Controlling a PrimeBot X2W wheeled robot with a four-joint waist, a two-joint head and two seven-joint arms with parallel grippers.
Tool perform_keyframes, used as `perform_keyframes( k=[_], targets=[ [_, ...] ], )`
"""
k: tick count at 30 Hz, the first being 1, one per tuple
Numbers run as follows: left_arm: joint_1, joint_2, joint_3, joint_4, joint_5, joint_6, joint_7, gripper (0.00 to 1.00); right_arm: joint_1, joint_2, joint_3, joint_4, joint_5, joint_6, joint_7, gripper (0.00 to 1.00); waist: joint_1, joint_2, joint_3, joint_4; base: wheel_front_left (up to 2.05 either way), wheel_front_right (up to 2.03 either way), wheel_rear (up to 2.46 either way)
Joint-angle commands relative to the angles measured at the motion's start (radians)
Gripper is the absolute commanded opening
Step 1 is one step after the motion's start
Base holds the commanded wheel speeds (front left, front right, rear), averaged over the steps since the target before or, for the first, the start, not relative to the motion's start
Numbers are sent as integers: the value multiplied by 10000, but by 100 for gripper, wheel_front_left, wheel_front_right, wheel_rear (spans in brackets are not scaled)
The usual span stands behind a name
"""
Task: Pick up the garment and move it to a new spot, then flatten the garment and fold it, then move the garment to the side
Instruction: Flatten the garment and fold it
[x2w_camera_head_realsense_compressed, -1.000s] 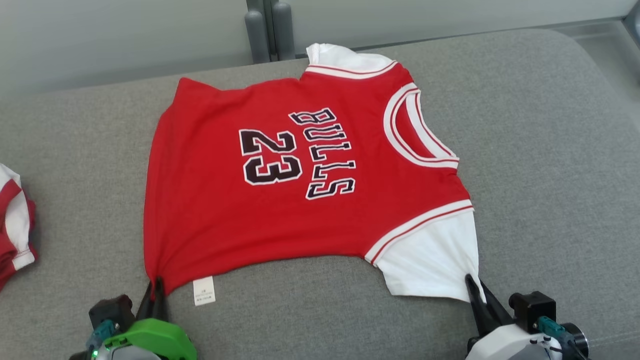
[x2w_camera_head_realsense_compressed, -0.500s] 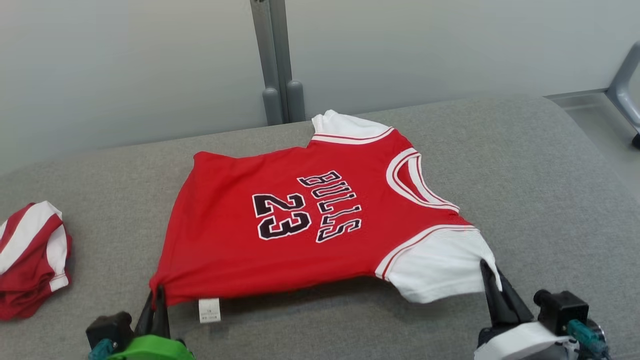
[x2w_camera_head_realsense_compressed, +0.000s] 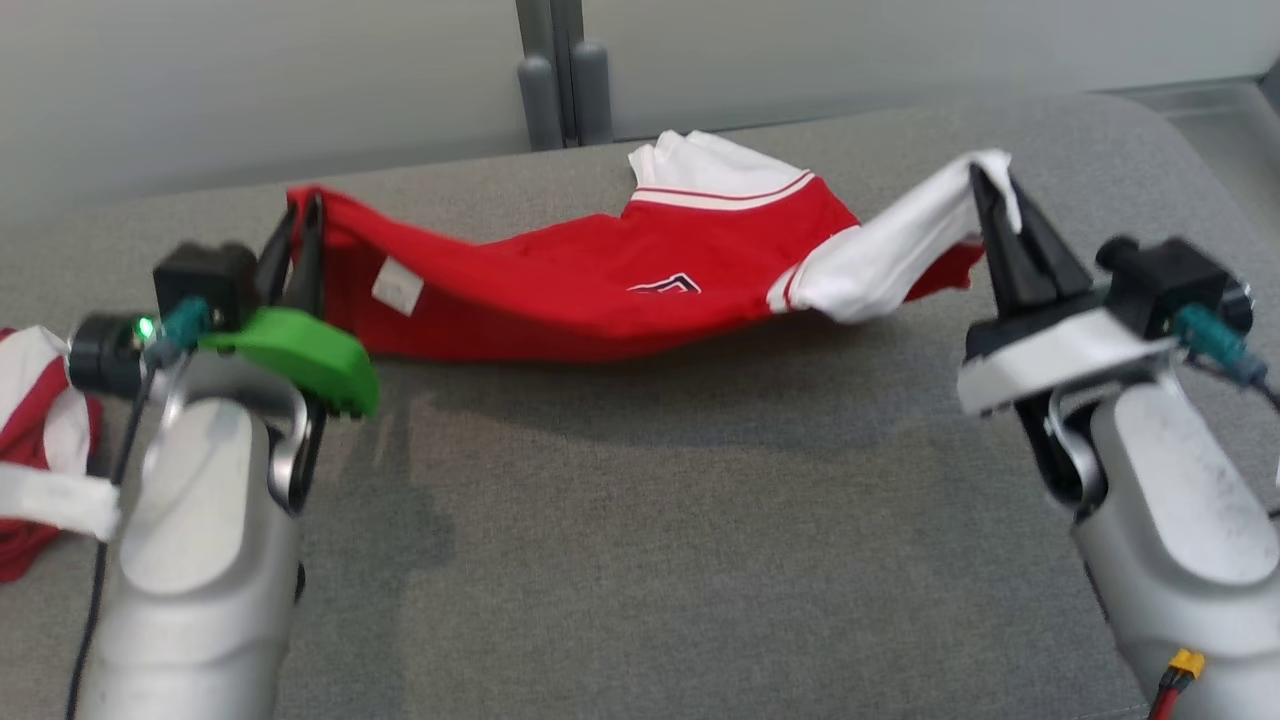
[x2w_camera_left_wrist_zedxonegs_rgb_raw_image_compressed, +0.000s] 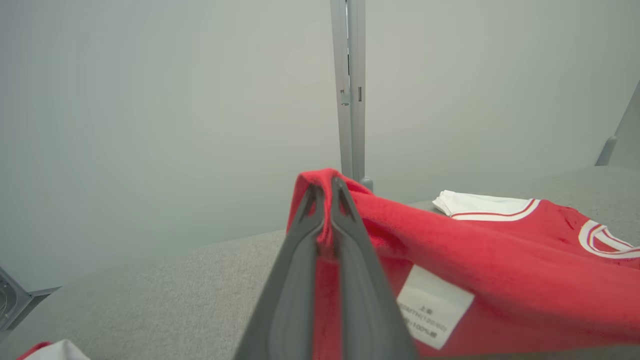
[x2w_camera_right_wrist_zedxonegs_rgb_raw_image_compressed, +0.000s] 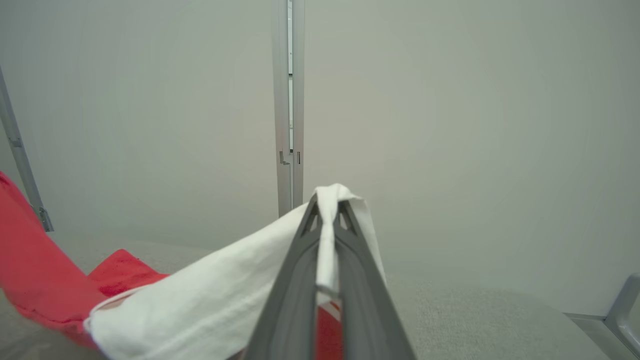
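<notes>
**Padded surface** (x2w_camera_head_realsense_compressed: 640, 520): grey woven upholstery with a rounded far right corner. It carries both garments.

**Wall panels** (x2w_camera_head_realsense_compressed: 250, 80): pale grey-green and plain, set behind the surface. They are joined by a grey upright post (x2w_camera_head_realsense_compressed: 560, 70).

**Jersey** (x2w_camera_head_realsense_compressed: 560, 290): a red basketball top with white short sleeves and red-and-white striped trim.
- It is placed toward the far edge of the surface, in front of the post.
- It is stretched between the two grippers and raised at both ends. The middle sags, and the cloth is doubled into a long, shallow band.
- Only a fragment of black, white-edged lettering (x2w_camera_head_realsense_compressed: 665, 286) is exposed in the fold.
- One white sleeve (x2w_camera_head_realsense_compressed: 880, 262) is drawn up and to the right.
- The second white sleeve (x2w_camera_head_realsense_compressed: 700, 160) is laid flat at the far side, its striped band facing up.
- Part of the collar trim is visible in the left wrist view (x2w_camera_left_wrist_zedxonegs_rgb_raw_image_compressed: 607, 240).

**Left gripper** (x2w_camera_head_realsense_compressed: 300, 210): dark fingers on a green-capped silver arm. They are pinched together on the red hem corner (x2w_camera_left_wrist_zedxonegs_rgb_raw_image_compressed: 320, 180), with cloth bunched between and over the tips.

**Right gripper** (x2w_camera_head_realsense_compressed: 985, 190): dark fingers on a white-capped silver arm. They are clamped on the edge of the raised white sleeve, whose fabric is folded over the tips (x2w_camera_right_wrist_zedxonegs_rgb_raw_image_compressed: 327, 205).

**Second garment** (x2w_camera_head_realsense_compressed: 40, 440): red and white, crumpled at the left edge of the surface. It is partly hidden behind the left arm and lies well apart from the jersey.

**Care label** (x2w_camera_head_realsense_compressed: 397, 283): white and rectangular, sewn near the gripped hem. It is printed with small text that is only partly legible (x2w_camera_left_wrist_zedxonegs_rgb_raw_image_compressed: 434, 312).
</notes>
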Motion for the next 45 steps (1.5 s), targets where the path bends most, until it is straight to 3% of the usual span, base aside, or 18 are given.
perform_keyframes(
  k=[1,7,11,18,24,28,32,33,34,38,45],
  targets=[
    [-470,105,-46,39,45,-23,52,0,-489,-46,14,85,113,-18,38,0,0,0,1916,125,0,0,0],
    [-4349,443,-235,835,215,-47,738,0,-4597,-975,150,1609,-107,-18,326,0,0,0,4197,411,0,0,0],
    [-6878,620,-512,1418,621,68,515,0,-7505,-1630,-63,2630,-943,-18,423,0,0,0,5062,604,0,0,0],
    [-9991,881,-878,2339,1279,461,-641,0,-11147,-2027,-666,3658,-2214,-20,108,0,0,0,5257,773,0,0,0],
    [-10619,929,-966,2421,1228,383,-931,0,-12097,-2092,-861,3642,-2615,-20,-49,0,0,0,5300,661,0,0,0],
    [-9791,1085,-826,2548,982,449,-934,0,-11349,-2326,-1035,3047,-2551,-20,-50,0,0,0,5554,508,0,0,0],
    [-8481,1195,-740,2763,782,392,-931,0,-9853,-2476,-656,2227,-1771,-23,-53,0,0,0,5752,275,0,0,0],
    [-7538,1119,-623,2645,589,368,-928,0,-8651,-2607,-399,1838,-1321,-24,-52,0,0,0,5690,185,0,0,0],
    [-7538,1119,-623,2645,589,368,-928,0,-8651,-2607,-399,1838,-1321,-24,-52,0,0,0,5690,185,0,0,0],
    [-5158,821,-206,2232,5,347,-929,0,-5841,-2787,-540,1055,-365,-28,-55,0,0,0,5278,79,0,0,0],
    [-607,84,951,2348,-897,489,-845,0,-1145,-2431,-1163,522,535,-34,-56,0,0,0,3658,57,0,0,0]
  ],
)
